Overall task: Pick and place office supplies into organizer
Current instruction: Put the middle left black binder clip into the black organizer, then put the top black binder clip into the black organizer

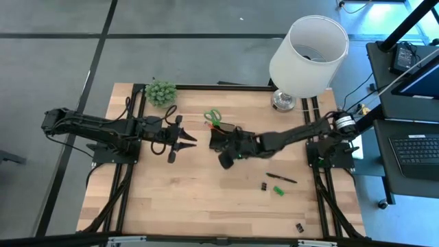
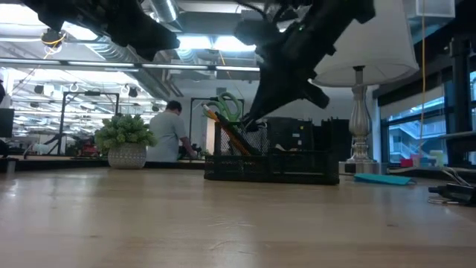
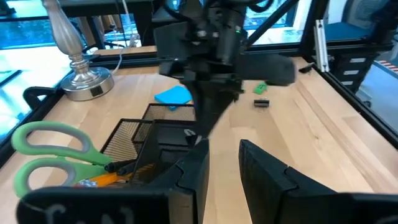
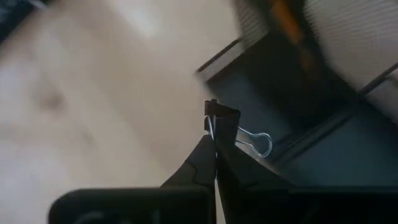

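The black mesh organizer [image 1: 230, 136] stands mid-table, with green-handled scissors [image 1: 212, 116] and orange pencils [image 2: 223, 130] upright in its tall compartment. My right gripper [image 1: 223, 162] hovers at the organizer's near-left side, shut on a small black binder clip [image 4: 221, 116]. My left gripper [image 1: 184, 145] waits open just left of the organizer and touches nothing. A black pen [image 1: 281, 178], a clip [image 1: 264, 186], a green piece [image 1: 278, 190] and another clip [image 1: 300, 226] lie on the table's near right. The blue sticky pad [image 3: 174, 95] lies to the right of the organizer. My right gripper pinches the binder clip by one wire handle between the two fingertips [image 4: 202, 155]. The clip's other wire handle [image 4: 260, 142] sticks out to one side. The fingers slant downward toward the organizer [image 4: 298, 106], and the clip is lifted clear of table and tray.
A white-shaded lamp [image 1: 309, 53] stands at the far right edge and a potted plant [image 1: 160, 92] at the far left. Bare wood [image 1: 199, 199] spreads across the near half of the table. A person [image 2: 169, 132] shows in the room behind.
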`<act>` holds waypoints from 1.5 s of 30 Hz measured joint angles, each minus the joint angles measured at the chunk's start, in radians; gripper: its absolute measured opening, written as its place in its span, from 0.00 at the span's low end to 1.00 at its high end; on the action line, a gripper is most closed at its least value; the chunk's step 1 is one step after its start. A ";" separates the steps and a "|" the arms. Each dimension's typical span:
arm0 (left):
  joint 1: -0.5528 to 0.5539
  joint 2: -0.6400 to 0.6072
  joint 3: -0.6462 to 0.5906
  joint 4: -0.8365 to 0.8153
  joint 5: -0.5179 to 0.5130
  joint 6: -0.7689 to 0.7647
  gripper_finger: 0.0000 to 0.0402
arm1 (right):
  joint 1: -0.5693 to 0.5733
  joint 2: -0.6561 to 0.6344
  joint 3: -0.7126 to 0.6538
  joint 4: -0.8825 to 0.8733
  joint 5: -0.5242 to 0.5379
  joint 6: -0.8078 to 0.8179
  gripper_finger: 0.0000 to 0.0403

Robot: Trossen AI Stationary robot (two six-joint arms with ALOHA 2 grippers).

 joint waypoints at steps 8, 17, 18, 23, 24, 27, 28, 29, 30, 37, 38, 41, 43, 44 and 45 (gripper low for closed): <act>0.000 0.000 0.000 0.000 -0.005 -0.026 0.20 | -0.069 0.007 0.006 -0.071 -0.010 -0.103 0.01; 0.001 0.000 0.000 0.000 -0.008 -0.017 0.20 | -0.076 0.072 0.006 -0.056 -0.011 -0.131 0.01; 0.001 0.000 0.000 0.000 -0.008 -0.017 0.20 | -0.076 0.078 0.006 -0.049 -0.008 -0.132 0.01; 0.001 0.000 0.000 0.000 -0.008 -0.015 0.20 | -0.076 0.105 0.004 -0.044 -0.012 -0.131 0.01; 0.001 0.000 0.000 0.000 -0.008 -0.015 0.20 | -0.076 0.105 0.004 -0.043 -0.013 -0.131 0.02; 0.001 0.000 0.000 -0.001 -0.008 -0.015 0.20 | -0.076 0.104 0.004 -0.040 -0.013 -0.130 0.03; 0.001 0.000 0.000 0.000 -0.008 -0.015 0.20 | -0.076 0.104 0.004 -0.042 -0.013 -0.130 0.04; 0.001 0.000 0.000 0.000 -0.008 -0.015 0.20 | -0.076 0.104 0.004 -0.040 -0.013 -0.130 0.05; 0.001 0.000 0.000 -0.001 -0.008 -0.015 0.20 | -0.076 0.104 0.004 -0.037 -0.017 -0.131 0.06; 0.001 0.000 0.000 0.000 -0.008 -0.016 0.20 | -0.076 0.104 0.004 -0.037 -0.035 -0.133 0.13; 0.001 0.000 0.000 0.000 -0.008 -0.016 0.20 | -0.076 0.104 0.004 -0.037 -0.035 -0.133 0.14; 0.001 0.000 0.000 0.000 -0.008 -0.018 0.20 | -0.076 0.103 0.004 -0.037 -0.036 -0.119 0.20; 0.001 0.000 0.000 0.000 -0.008 -0.018 0.20 | -0.076 0.098 0.011 -0.057 -0.037 -0.108 0.24; 0.001 0.000 0.000 -0.001 -0.008 -0.018 0.20 | -0.076 0.092 0.022 -0.076 -0.042 -0.107 0.26; 0.001 0.000 0.000 0.000 -0.008 -0.018 0.20 | -0.075 0.084 0.035 -0.097 -0.057 -0.106 0.27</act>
